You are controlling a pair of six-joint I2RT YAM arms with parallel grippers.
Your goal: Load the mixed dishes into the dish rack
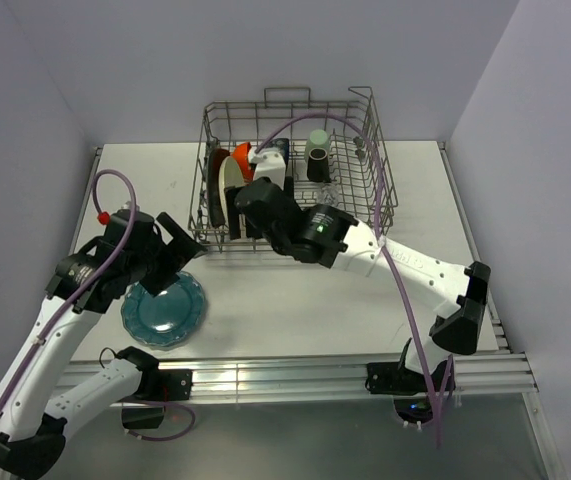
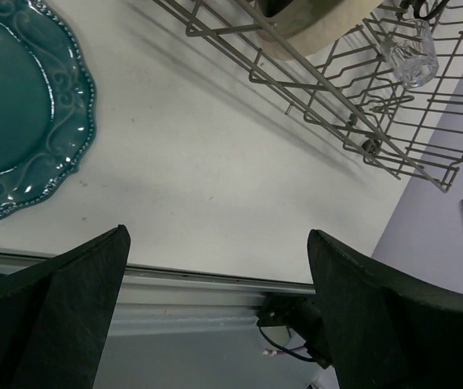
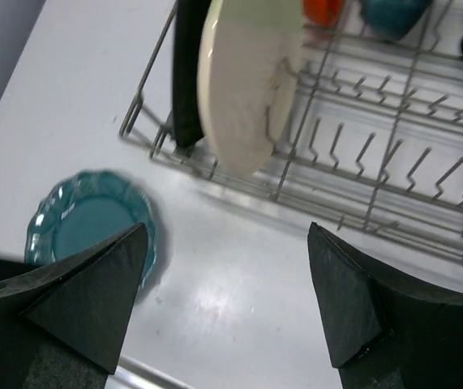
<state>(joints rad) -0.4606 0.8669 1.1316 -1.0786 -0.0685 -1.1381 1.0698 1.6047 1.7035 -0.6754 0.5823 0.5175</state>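
Your left gripper (image 2: pixel 216 235) wide, empty, at 1 o'clock edge of teal scalloped plate (image 1: pixel 165 310). Plate flat on table (image 1: pixel 295 300), 7 o'clock from dish rack (image 1: pixel 385 190). Your right gripper (image 3: pixel 227 231) wide, empty, over rack's 7 o'clock corner near upright cream round plate (image 3: pixel 247 81).

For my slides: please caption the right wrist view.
Open right gripper hovers near the rack, where the cream plate stands on edge; the teal plate lies flat on the table outside.
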